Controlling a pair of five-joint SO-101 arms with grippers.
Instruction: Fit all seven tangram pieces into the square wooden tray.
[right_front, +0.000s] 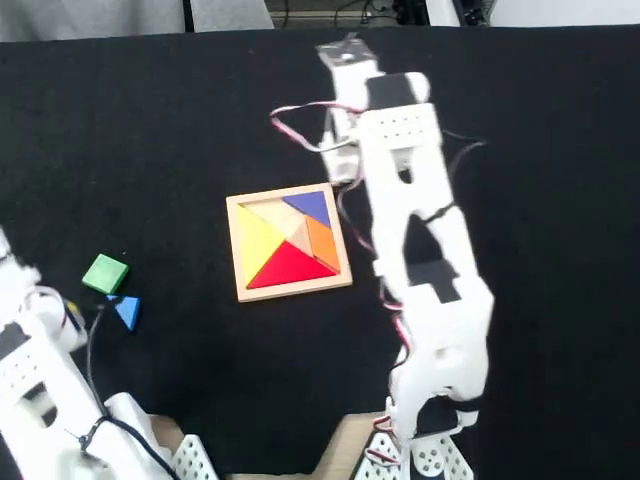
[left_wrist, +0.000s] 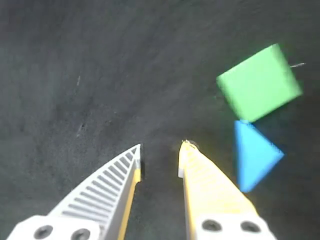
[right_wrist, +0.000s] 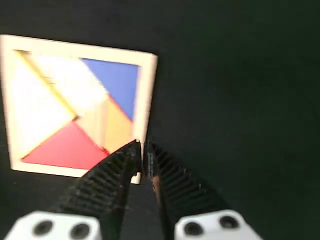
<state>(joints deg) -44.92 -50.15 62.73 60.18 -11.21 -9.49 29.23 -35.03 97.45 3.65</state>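
Judging from how the pieces lie, the step in hand is taken to be the fetching of a loose piece. A yellow piece (right_front: 256, 240), a red piece (right_front: 290, 266), a blue piece (right_front: 310, 207) and an orange piece (right_front: 322, 243) are seen seated in the tray (right_front: 300, 289). Whether the pale patch between them is bare wood or a pale piece cannot be told.

The green square (left_wrist: 259, 90) and the small blue triangle (left_wrist: 255, 155) lie just beside each other, well apart from the tray, off its yellow side. The left gripper (left_wrist: 161, 152) is held narrowly parted with nothing in it. It is near the triangle, which lies off to one side of it rather than within the gap.

For a clean pick, the jaws should be widened and centred over one piece. They should be set across two of its sides so that the neighbour is not nudged. The piece should be lifted clear before being carried to the tray.

The right gripper (right_wrist: 143, 150) is closed on nothing at the tray's orange-side rim. It is best kept clear of the opening.
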